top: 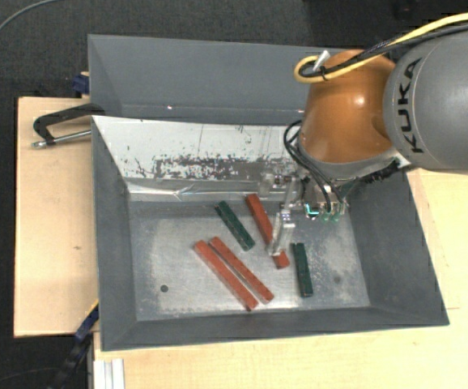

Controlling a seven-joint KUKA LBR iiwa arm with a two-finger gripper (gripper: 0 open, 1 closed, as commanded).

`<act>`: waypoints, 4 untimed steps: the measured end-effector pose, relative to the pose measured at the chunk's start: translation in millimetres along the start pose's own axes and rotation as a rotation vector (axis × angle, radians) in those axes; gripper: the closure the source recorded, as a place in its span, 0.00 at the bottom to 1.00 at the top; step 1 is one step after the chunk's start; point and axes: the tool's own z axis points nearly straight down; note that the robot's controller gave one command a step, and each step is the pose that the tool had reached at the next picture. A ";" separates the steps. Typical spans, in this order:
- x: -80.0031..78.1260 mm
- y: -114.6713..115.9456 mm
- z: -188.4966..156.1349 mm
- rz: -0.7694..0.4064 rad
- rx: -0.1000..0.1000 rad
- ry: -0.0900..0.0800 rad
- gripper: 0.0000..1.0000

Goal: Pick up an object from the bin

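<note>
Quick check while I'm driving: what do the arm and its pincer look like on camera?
The arm is a thick, rounded grey link with black KUKA lettering near its end. Its wrist wears a smooth orange dome cover; a yellow cable loops over it, and thin black cables run beneath. The pincer is slim silvery metal.

free: left bin floor (157, 245) | blocked: centre, red bars (232, 272), green bars (234, 225)

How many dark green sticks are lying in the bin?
2. One green stick lies near the bin's middle, the other further right, toward the front. The arm may hide more.
</note>
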 end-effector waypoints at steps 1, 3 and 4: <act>59.5 32.9 48.3 -0.251 0.001 -0.002 0.00; 15.6 61.1 101.8 -0.101 -0.001 -0.011 1.00; 16.1 61.0 103.8 -0.101 -0.001 -0.011 0.00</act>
